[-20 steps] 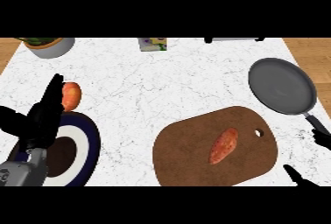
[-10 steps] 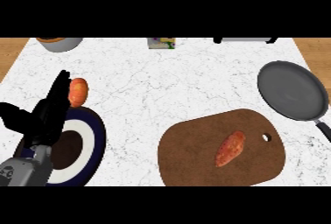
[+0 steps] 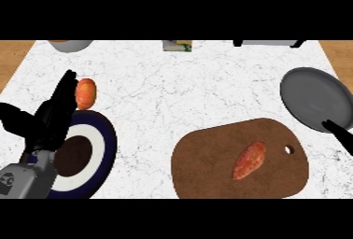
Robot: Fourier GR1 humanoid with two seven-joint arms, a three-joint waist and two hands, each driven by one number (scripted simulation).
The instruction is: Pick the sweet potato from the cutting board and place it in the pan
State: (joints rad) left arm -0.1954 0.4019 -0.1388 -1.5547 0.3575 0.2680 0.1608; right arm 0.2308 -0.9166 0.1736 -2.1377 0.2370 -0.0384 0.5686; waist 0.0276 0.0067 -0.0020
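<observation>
The sweet potato (image 3: 250, 160), orange-red and elongated, lies slantwise on the right half of the brown cutting board (image 3: 207, 163) at the lower right. The grey pan (image 3: 314, 95) sits at the right edge beyond the board, its black handle (image 3: 339, 134) pointing down to the right, away from the board. My left hand (image 3: 50, 119) is at the far left, open with fingers straight up, resting over the rim of a plate and far from the board. Of my right hand only a black fingertip shows, over the lower part of the pan.
A white plate with a dark blue rim (image 3: 105, 142) and a brown centre lies under my left hand. An orange round vegetable (image 3: 85, 92) lies just beyond it. A bowl (image 3: 69, 45), a small box (image 3: 177, 45) and a grey appliance (image 3: 267, 43) line the back edge.
Everything has slid a little right in the picture. A black fingertip shows at the right edge, now over the pan. The sweet potato stays on the board.
</observation>
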